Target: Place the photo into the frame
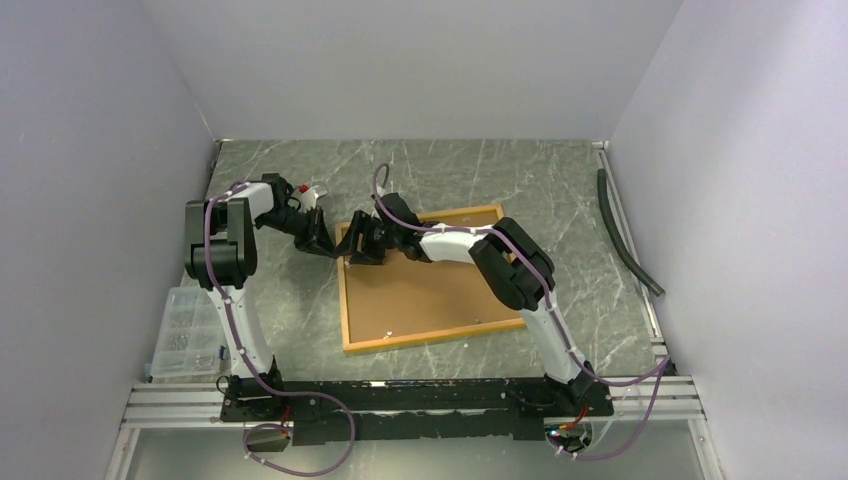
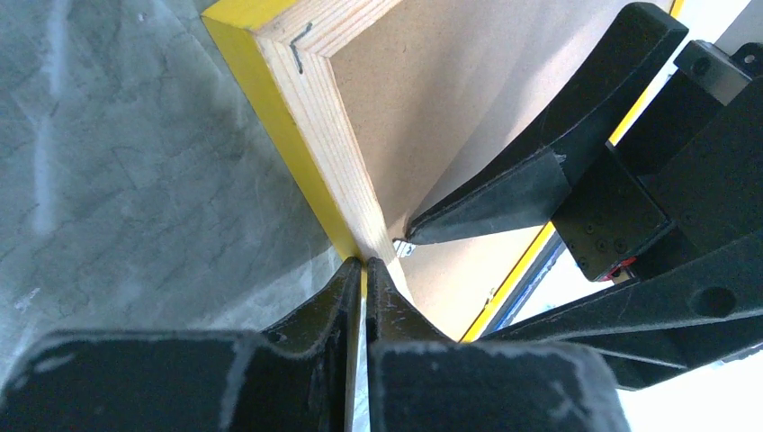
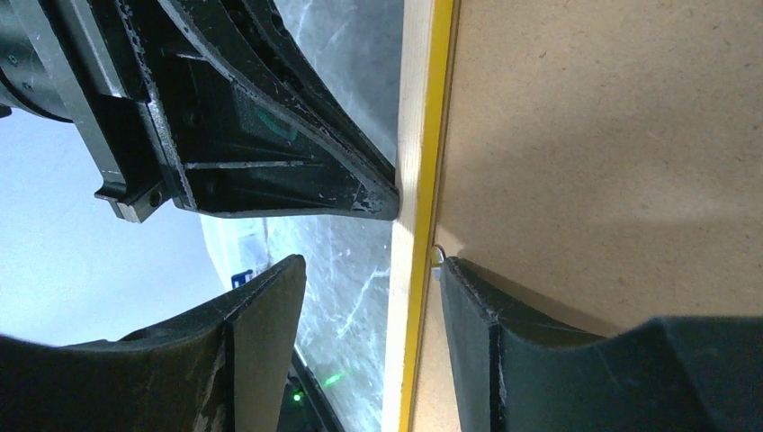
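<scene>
The frame [image 1: 430, 338] lies back side up on the counter [image 1: 520, 180], with the brown backing board [image 1: 425, 295] inside it. The left claw [image 2: 364, 264] has its fingers together, tips touching the outside of the frame's left rail. The right claw [image 3: 371, 265] stands apart across that rail, one finger by a small metal tab [image 3: 438, 255] at the edge of the backing board.
</scene>
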{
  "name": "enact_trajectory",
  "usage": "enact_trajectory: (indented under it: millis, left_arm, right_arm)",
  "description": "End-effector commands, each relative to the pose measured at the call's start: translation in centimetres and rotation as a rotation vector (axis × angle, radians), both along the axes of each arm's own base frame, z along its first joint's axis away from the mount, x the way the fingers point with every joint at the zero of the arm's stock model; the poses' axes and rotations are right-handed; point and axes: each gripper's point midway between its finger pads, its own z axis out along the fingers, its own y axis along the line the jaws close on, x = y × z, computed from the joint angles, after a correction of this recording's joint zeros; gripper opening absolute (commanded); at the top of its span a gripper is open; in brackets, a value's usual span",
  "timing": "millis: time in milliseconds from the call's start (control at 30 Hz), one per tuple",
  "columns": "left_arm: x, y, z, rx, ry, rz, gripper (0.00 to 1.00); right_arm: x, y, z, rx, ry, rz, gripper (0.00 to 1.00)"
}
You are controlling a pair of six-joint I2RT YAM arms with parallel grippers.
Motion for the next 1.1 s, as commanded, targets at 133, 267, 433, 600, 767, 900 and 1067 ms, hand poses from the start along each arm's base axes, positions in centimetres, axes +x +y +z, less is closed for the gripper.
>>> enact_trajectory:
  millis: [133, 267, 433, 600, 767, 900, 1067]
  left_arm:
    - [0.4, 0.1, -0.2, 0.030, -0.044, -0.019, 0.09]
    - [0.5, 0.1, -0.2, 0.032, -0.045, -0.019, 0.09]
    - [0.6, 0.1, -0.1, 0.033, -0.048, -0.019, 0.09]
    - [0.6, 0.1, -0.1, 0.032, -0.047, -0.018, 0.09]
    - [0.6, 0.1, 0.1, 0.035, -0.054, -0.020, 0.08]
    - [0.6, 0.2, 0.3, 0.035, -0.056, -0.019, 0.08]
    - [0.6, 0.1, 0.4, 0.031, -0.059, -0.019, 0.08]
  right_arm:
    - [-0.5, 1.1, -0.8, 0.013, -0.013, 0.078, 0.60]
    - [-0.6, 1.3, -0.9, 0.016, -0.020, 0.112, 0.60]
    - [-0.9, 1.5, -0.9, 0.017, -0.012, 0.142, 0.58]
    - [-1.1, 1.6, -0.4, 0.028, -0.016, 0.156, 0.58]
    - [-0.2, 1.6, 1.8, 0.058, -0.059, 0.177, 0.58]
    - [2.7, -0.1, 4.3, 0.067, -0.138, 0.131, 0.61]
    - [4.4, -1.6, 3.9, 0.034, -0.160, 0.124, 0.62]
